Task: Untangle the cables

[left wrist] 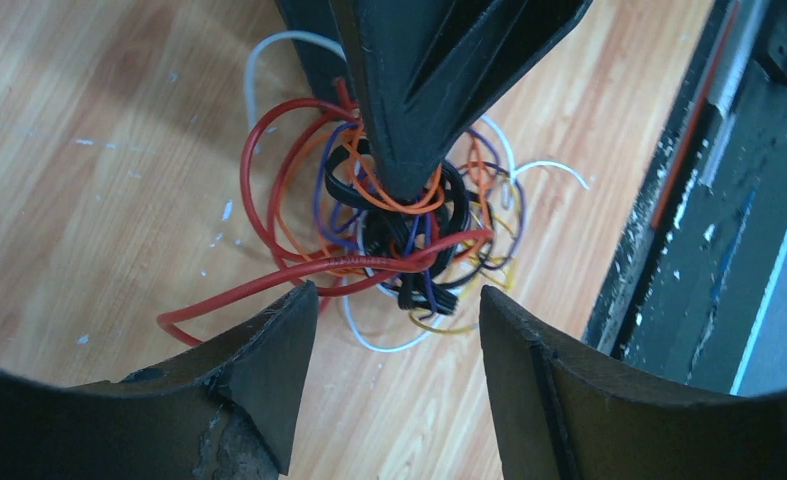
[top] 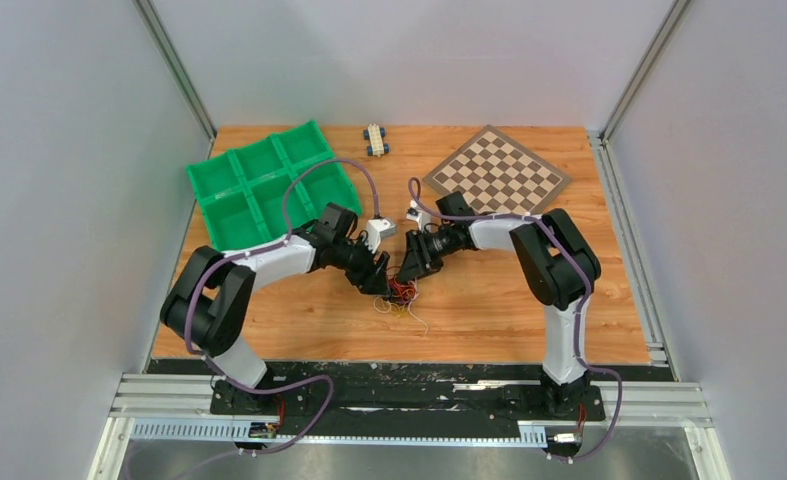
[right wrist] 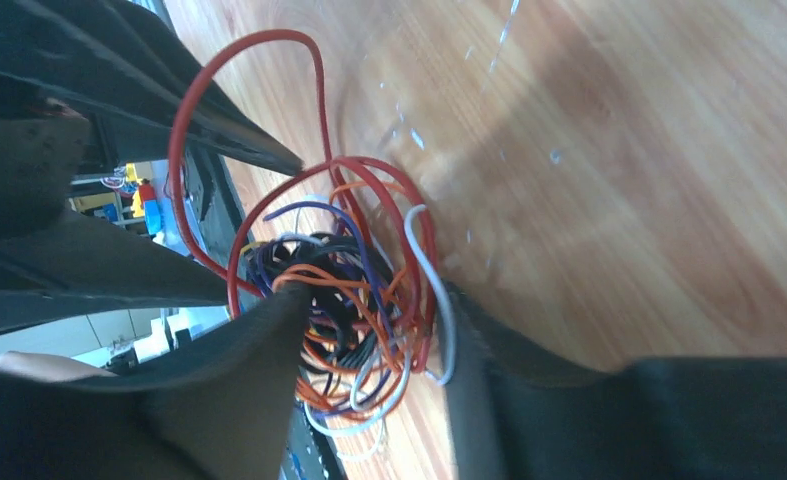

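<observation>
Left end effector (left wrist: 397,295) apart, just short of tangled cables (left wrist: 369,262); right end effector (right wrist: 369,300) straddling them, can't tell if clamped.

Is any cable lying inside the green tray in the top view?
No, the cables lie bunched on the table, well apart from the green tray.

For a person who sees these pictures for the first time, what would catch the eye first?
A bright tangle of cables, red, orange, black and white, lies midway on the table, where the left gripper and the right gripper meet from either side. Behind stand a green tray at far left and a checkerboard at far right.
</observation>
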Available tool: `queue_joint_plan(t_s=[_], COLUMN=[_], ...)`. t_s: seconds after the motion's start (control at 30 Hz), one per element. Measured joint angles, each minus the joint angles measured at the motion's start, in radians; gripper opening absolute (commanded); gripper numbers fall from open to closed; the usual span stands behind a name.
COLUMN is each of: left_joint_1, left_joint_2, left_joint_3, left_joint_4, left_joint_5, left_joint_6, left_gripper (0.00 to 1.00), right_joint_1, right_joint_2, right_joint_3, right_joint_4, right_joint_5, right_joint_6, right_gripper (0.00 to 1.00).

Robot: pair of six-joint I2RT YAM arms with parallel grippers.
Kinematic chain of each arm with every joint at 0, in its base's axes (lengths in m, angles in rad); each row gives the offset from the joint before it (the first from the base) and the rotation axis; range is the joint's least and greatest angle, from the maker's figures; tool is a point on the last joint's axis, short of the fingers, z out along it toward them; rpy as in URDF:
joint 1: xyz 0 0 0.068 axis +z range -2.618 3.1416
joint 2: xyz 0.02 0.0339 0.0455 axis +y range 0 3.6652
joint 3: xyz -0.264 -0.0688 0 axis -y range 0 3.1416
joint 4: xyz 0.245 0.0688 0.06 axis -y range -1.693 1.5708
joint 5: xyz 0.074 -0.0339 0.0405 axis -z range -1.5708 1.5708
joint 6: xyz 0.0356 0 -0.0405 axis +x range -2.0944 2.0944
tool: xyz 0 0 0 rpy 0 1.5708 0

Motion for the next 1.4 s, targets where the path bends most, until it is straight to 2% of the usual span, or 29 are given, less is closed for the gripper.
queue_joint_plan(t_s=[0.1, 0.17, 0.2, 0.23, 0.27, 0.33, 0.43, 0.57, 0.73, 0.83, 1.03, 1.07, 1.1, 1.13, 1.17, 1.2, 1.27, 1.4], left_joint_1=[-0.001, -0.002, -0.002, -0.002, -0.002, -0.002, -0.002, 0.002, 0.127, 0.218, 0.298, 0.302, 0.304, 0.306, 0.308, 0.309, 0.312, 0.262], left_joint_2=[0.06, 0.08, 0.085, 0.086, 0.086, 0.075, -0.009, -0.268, -0.517, -0.572, -0.594, -0.593, -0.59, -0.583, -0.572, -0.56, -0.531, -0.521], left_joint_3=[0.0, 0.0, 0.001, 0.003, 0.006, 0.014, 0.004, -0.014, -0.031, -0.052, -0.088, -0.09, -0.09, -0.09, -0.09, -0.087, -0.08, -0.079], left_joint_4=[0.031, 0.035, 0.035, 0.032, 0.027, 0.022, 0.003, 0.012, -0.16, -0.226, -0.315, -0.323, -0.334, -0.343, -0.351, -0.368, -0.39, -0.342], left_joint_5=[-0.014, -0.015, -0.014, -0.013, -0.013, -0.018, -0.014, -0.008, -0.005, 0.008, 0.032, 0.032, 0.031, 0.031, 0.031, 0.024, 0.021, 0.021], left_joint_6=[-0.054, -0.082, -0.093, -0.103, -0.112, -0.116, -0.106, -0.078, -0.011, 0.037, 0.128, 0.136, 0.145, 0.155, 0.172, 0.188, 0.198, 0.14], left_gripper=[0.58, 0.42, 0.29, 0.22, 0.09, 0.0, 0.0, 0.0, 0.0, 0.0, 0.0, 0.01, 0.26, 0.42, 0.69, 0.85, 0.94, 0.96], right_joint_1=[0.014, 0.016, 0.016, 0.015, 0.013, 0.002, -0.025, -0.106, -0.364, -0.49, -0.504, -0.504, -0.504, -0.504, -0.504, -0.502, -0.484, -0.39], right_joint_2=[0.017, 0.014, 0.007, -0.007, -0.026, -0.084, -0.19, -0.319, -0.397, -0.404, -0.42, -0.42, -0.42, -0.42, -0.42, -0.42, -0.42, -0.415], right_joint_3=[0.005, 0.003, 0.0, -0.01, -0.021, -0.049, -0.069, -0.082, -0.087, -0.095, -0.115, -0.117, -0.117, -0.117, -0.117, -0.117, -0.116, -0.117], right_joint_4=[0.018, 0.021, 0.022, 0.025, 0.024, 0.018, -0.022, -0.082, -0.171, -0.246, -0.393, -0.403, -0.413, -0.416, -0.417, -0.415, -0.409, -0.317], right_joint_5=[0.002, 0.007, 0.009, 0.013, 0.015, 0.021, 0.039, 0.046, 0.156, 0.142, 0.026, 0.011, -0.007, -0.021, -0.036, -0.039, -0.042, -0.095], right_joint_6=[0.015, 0.016, 0.014, 0.013, 0.011, 0.007, -0.029, -0.086, -0.195, -0.246, -0.325, -0.33, -0.331, -0.332, -0.333, -0.334, -0.328, -0.209], right_gripper=[0.19, 0.1, 0.06, 0.03, 0.0, 0.0, 0.0, 0.0, 0.0, 0.0, 0.0, 0.0, 0.01, 0.01, 0.01, 0.0, 0.0, 0.0])
